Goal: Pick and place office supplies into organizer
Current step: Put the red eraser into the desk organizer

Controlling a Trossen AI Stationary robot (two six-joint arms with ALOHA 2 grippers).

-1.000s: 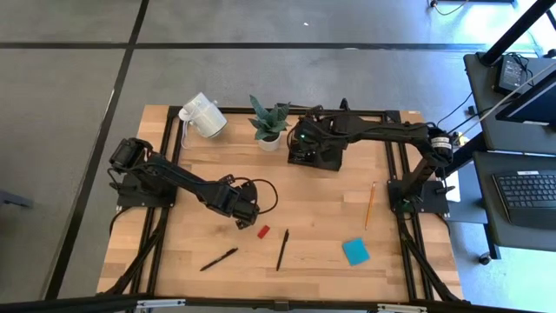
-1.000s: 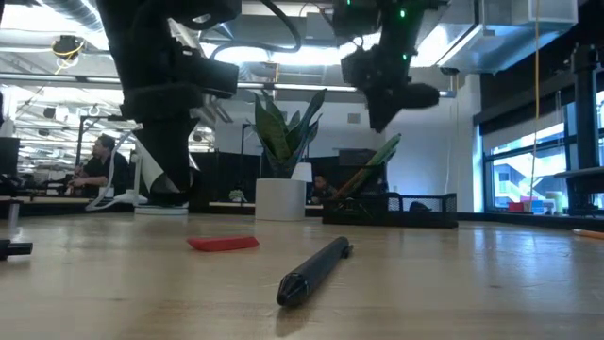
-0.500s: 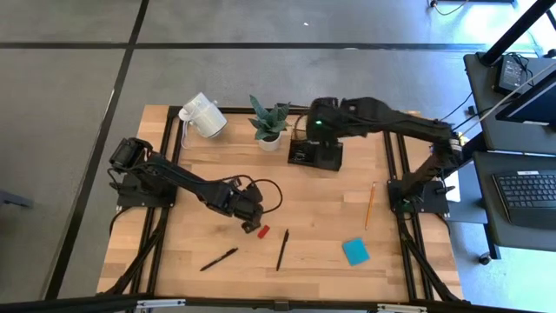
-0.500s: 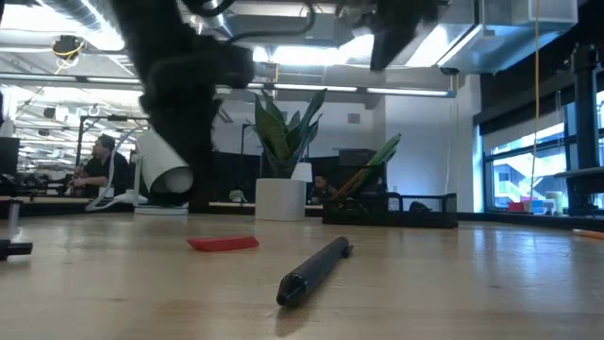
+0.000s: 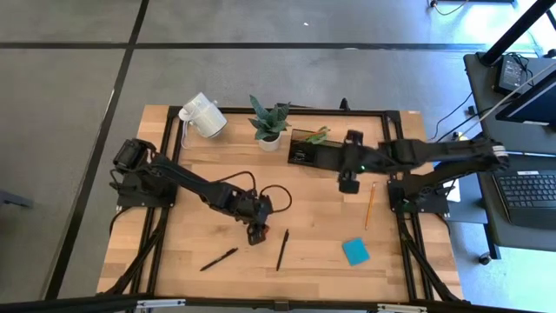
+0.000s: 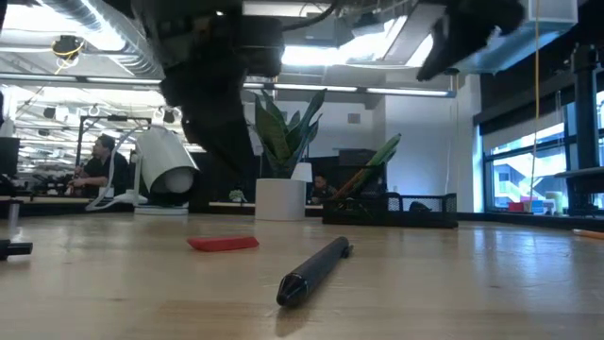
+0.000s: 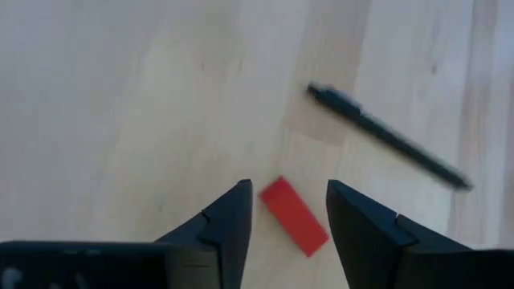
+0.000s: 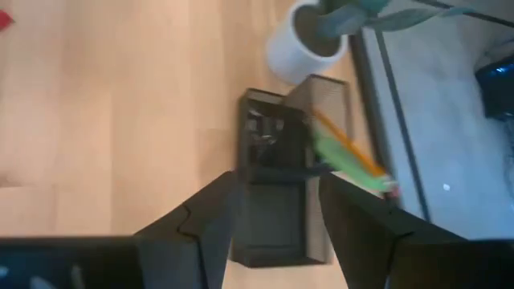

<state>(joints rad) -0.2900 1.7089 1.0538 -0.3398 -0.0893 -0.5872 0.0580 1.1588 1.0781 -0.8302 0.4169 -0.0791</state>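
My left gripper (image 7: 285,193) is open and hovers over the small red block (image 7: 293,215), one finger on either side of it without touching. The block lies flat on the table (image 6: 223,243); in the high view the gripper (image 5: 255,231) hides it. My right gripper (image 5: 349,183) is open, in the air to the right and near side of the black organizer (image 5: 304,149). Its wrist view looks down on the organizer (image 8: 277,217), where green-handled scissors (image 8: 341,152) and an orange pencil stand in one compartment.
Two black pens (image 5: 282,249) (image 5: 219,258) lie near the front edge, a blue sticky pad (image 5: 354,251) to their right, and a pencil (image 5: 370,204) by the right rail. The white desk lamp and potted plant (image 5: 268,122) stand at the far edge. A person sits in the room behind.
My left gripper has moved toward the table's right and near edge until it is over the red block. My right gripper has risen from above the organizer and swung toward the right and near side of the table. The red block and pens have stayed put.
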